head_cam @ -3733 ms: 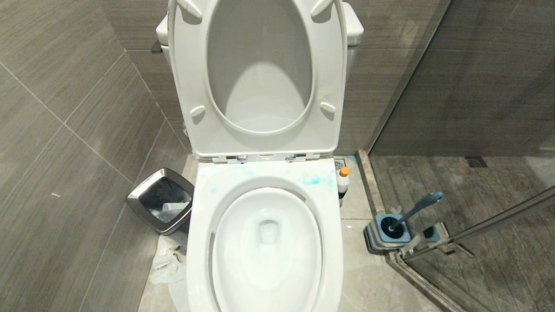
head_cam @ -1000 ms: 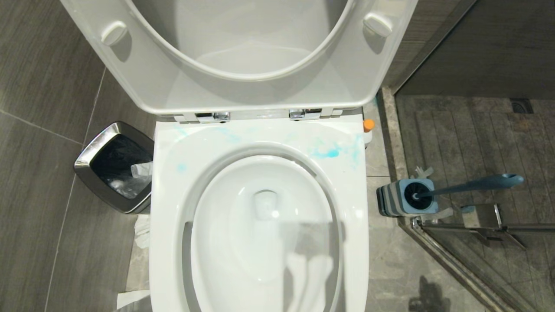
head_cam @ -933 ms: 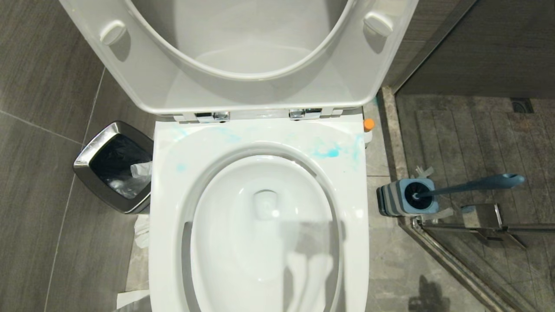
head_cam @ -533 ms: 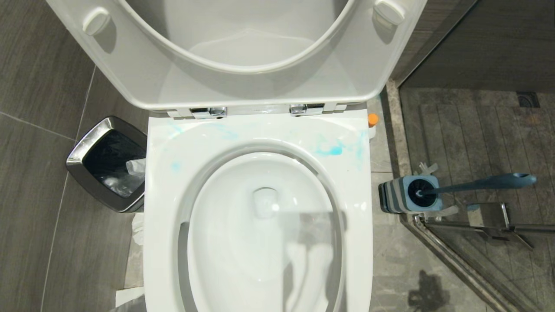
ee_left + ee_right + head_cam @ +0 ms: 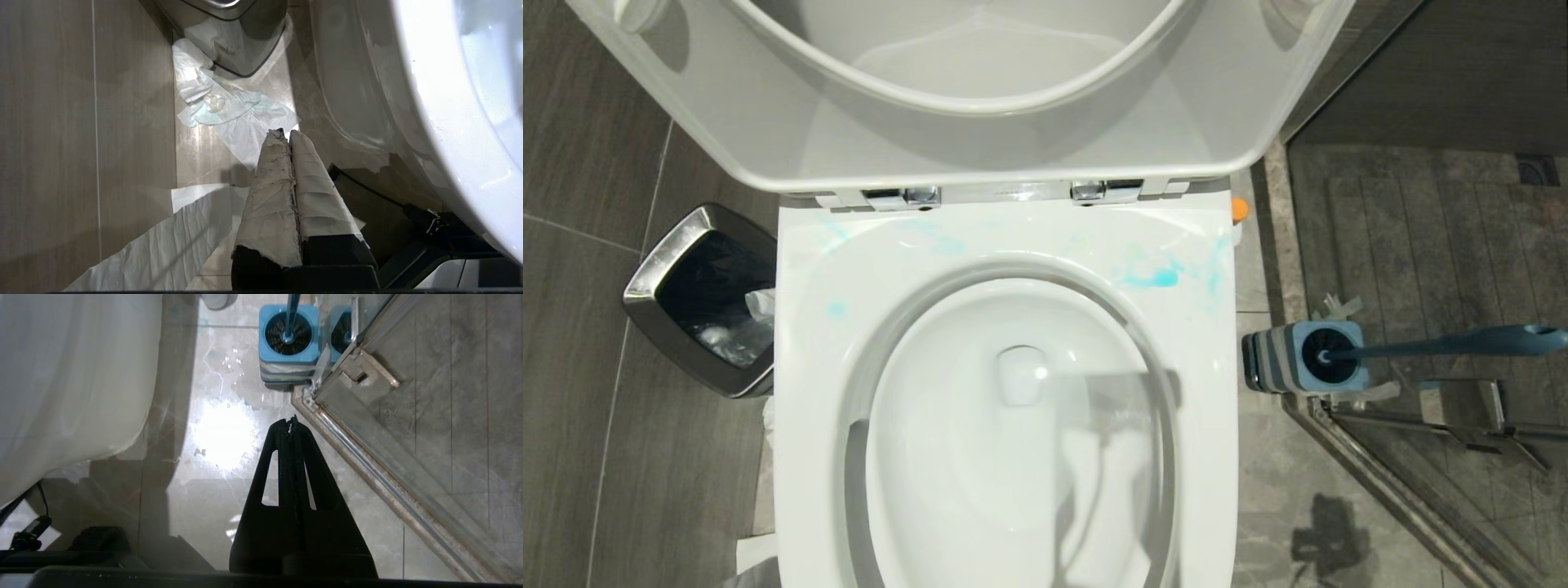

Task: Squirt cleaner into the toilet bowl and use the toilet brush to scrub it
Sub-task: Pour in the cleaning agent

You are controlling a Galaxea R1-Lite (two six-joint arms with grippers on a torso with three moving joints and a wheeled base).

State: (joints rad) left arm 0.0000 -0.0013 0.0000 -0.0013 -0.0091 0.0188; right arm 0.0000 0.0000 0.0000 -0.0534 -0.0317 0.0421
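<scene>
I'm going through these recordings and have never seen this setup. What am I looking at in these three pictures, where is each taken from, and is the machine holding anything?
It is a wheeled robot with two arms, each ending in a two-fingered gripper. One picture comes from a camera on its head, looking down on the toilet bowl, whose rim carries light blue smears. The seat is raised. To the robot's left stands a waste bin; to its right the toilet brush sits in its blue holder, and only the orange cap of the cleaner shows beside the bowl.

The other two pictures come from cameras on the wrists. The left gripper, fingers wrapped in white, points at the floor near crumpled paper. The right gripper points at the floor short of the brush holder. Both are shut and hold nothing.
</scene>
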